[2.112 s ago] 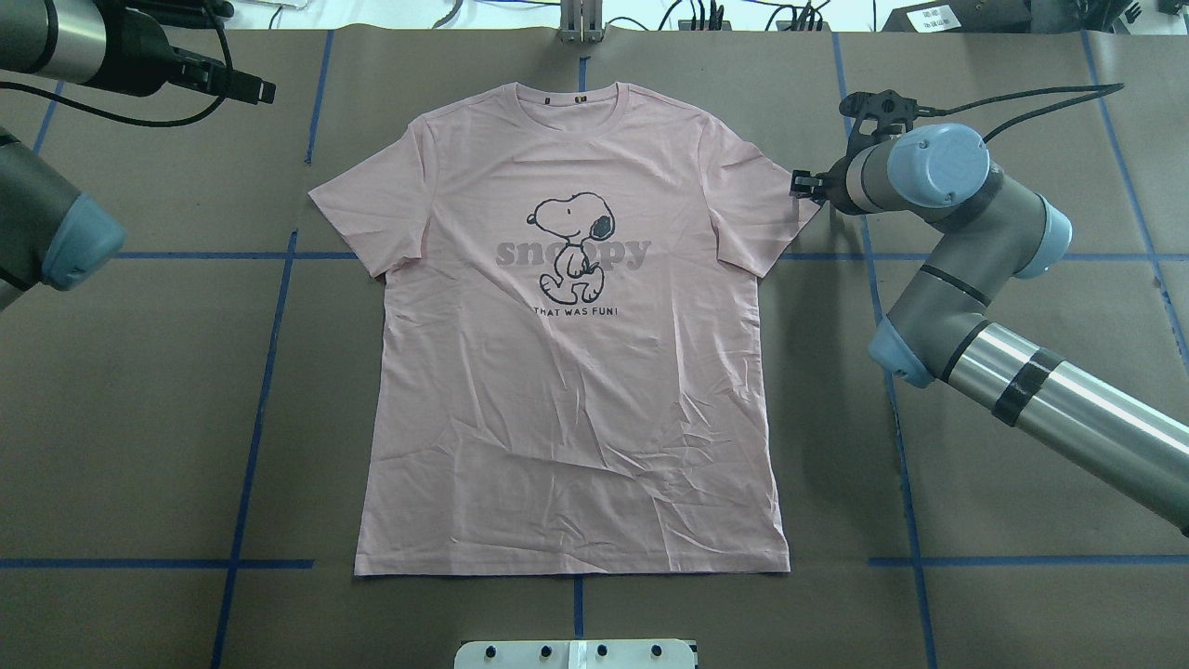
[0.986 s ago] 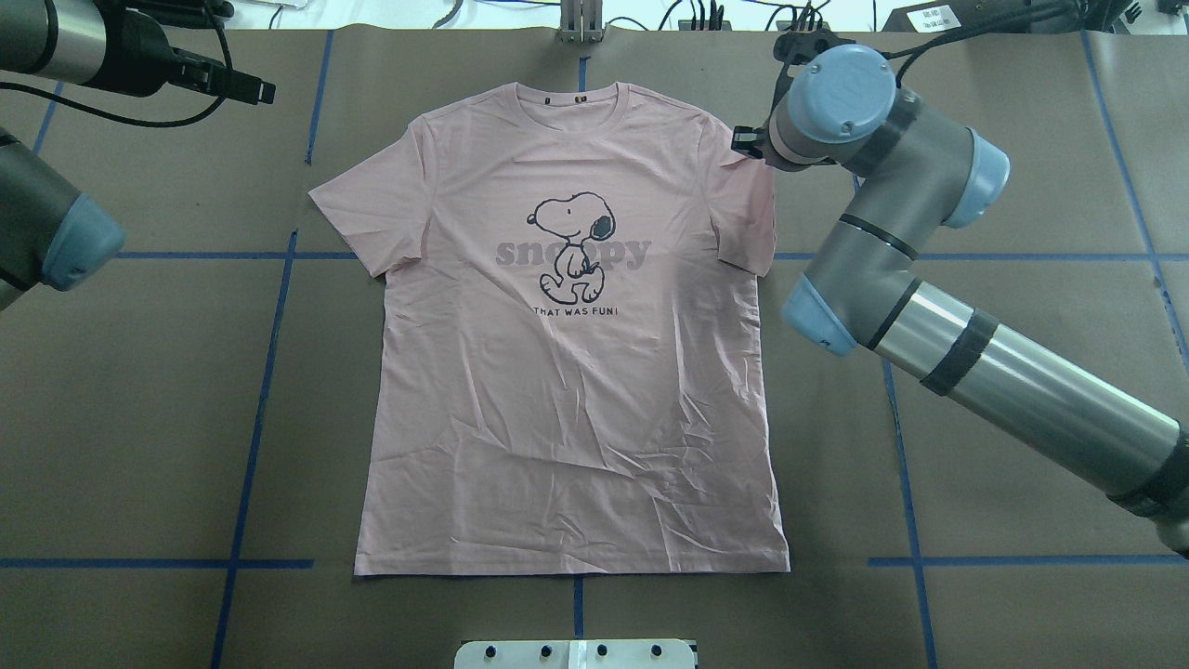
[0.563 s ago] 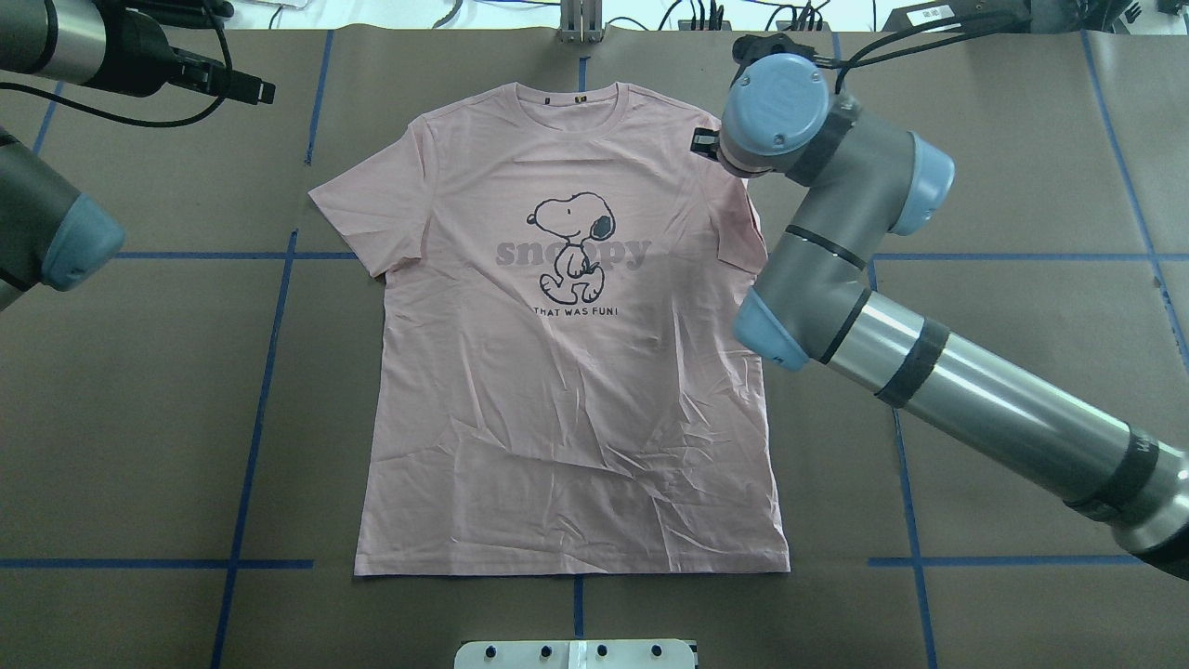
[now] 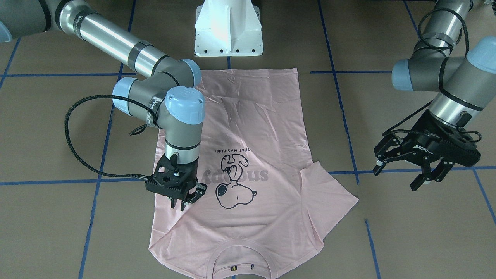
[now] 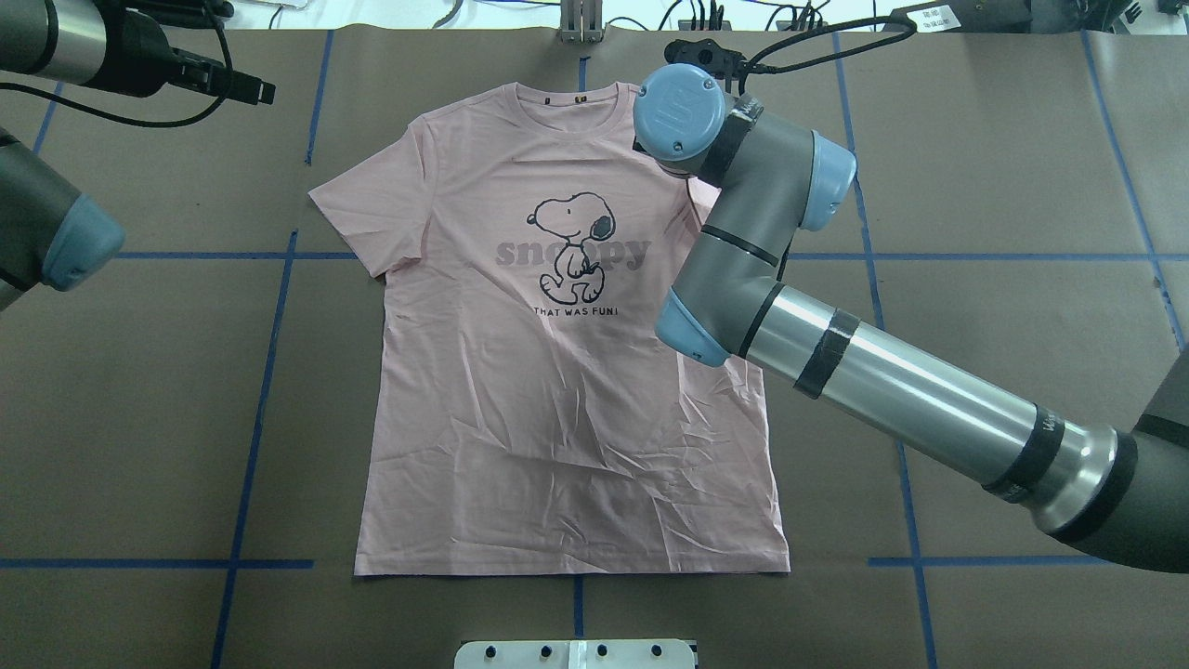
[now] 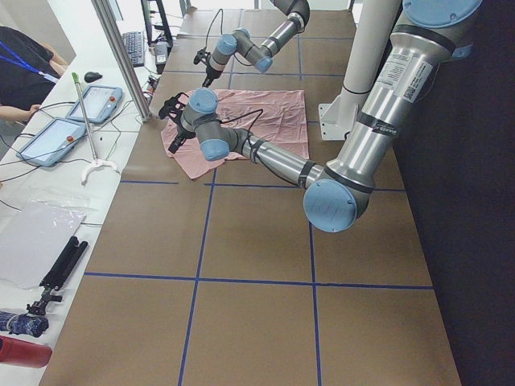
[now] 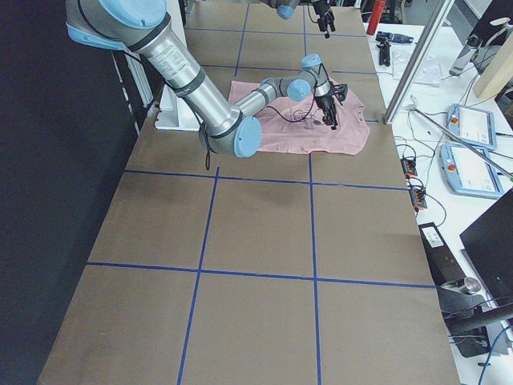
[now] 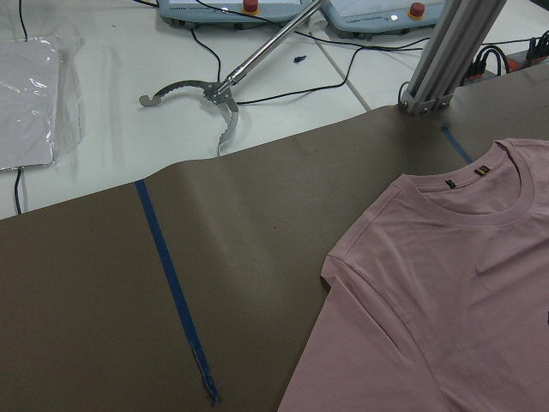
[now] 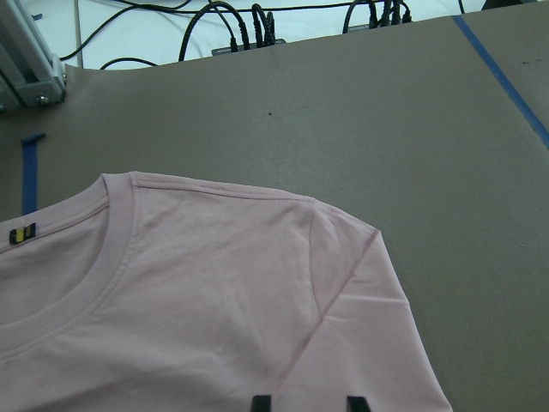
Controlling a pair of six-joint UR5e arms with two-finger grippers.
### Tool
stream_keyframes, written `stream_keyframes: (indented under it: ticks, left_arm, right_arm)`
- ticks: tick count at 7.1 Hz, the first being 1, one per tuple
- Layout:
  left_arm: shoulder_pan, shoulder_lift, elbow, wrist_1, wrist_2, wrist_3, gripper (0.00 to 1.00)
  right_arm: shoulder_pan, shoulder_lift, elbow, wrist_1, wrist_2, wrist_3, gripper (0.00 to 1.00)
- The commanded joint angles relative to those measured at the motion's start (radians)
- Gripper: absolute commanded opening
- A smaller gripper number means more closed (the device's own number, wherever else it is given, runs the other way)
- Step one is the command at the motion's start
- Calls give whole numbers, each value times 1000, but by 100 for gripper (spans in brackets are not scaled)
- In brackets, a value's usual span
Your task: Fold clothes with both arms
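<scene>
The pale pink T-shirt (image 5: 557,418) lies flat and print up on the brown table, collar toward the far side (image 4: 252,116). My right gripper (image 4: 178,203) hovers low over the chest beside the cartoon dog, opening on the right sleeve. That sleeve is pulled inward over the body. In the right wrist view its fingertips (image 9: 260,402) show at the bottom edge over pink cloth (image 9: 214,292). In the overhead view the wrist hides this gripper. My left gripper (image 4: 403,176) hangs open and empty above bare table, well outside the spread left sleeve (image 4: 329,201).
The white pedestal base (image 4: 228,31) stands at the robot's edge by the shirt hem. Blue tape lines (image 5: 269,372) cross the brown table. A metal post (image 8: 446,60) and cables stand past the far edge. A person (image 6: 24,64) sits at a side bench with tablets (image 6: 96,104) on it.
My right arm has swept left from beside the shirt, carrying the right sleeve inward over the chest. The left arm has stayed where it was.
</scene>
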Motion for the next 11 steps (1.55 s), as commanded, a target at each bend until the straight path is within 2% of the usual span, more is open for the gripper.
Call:
stream_keyframes:
  ticks: [1, 2, 3, 4, 5, 6, 7, 9, 11]
  left_arm:
    - [69, -2, 12, 2, 61, -17, 100]
    - [73, -5, 32, 0, 86, -66, 100]
    - [85, -6, 43, 0, 88, -74, 98]
    - [91, -6, 74, -5, 91, -183, 78]
    - [119, -14, 110, -30, 150, -265, 64]
    - [166, -15, 176, -99, 245, -346, 58]
    - [201, -20, 231, -159, 291, -368, 55]
    - [205, -54, 313, -176, 295, -368, 54]
    - [214, -83, 377, -199, 336, -368, 54]
  right_arm:
    - [46, 36, -1, -16, 112, -75, 100]
    - [101, 24, 25, -30, 227, -170, 100]
    - [156, -29, 85, -28, 304, -263, 100]
    - [216, -145, 187, -4, 386, -392, 100]
    - [274, -242, 281, 11, 464, -510, 100]
    - [293, -292, 336, 10, 492, -525, 100]
    - [291, -294, 342, 9, 489, -517, 100]
    - [291, -300, 346, 10, 483, -514, 100]
    - [291, -300, 346, 10, 483, -514, 100]
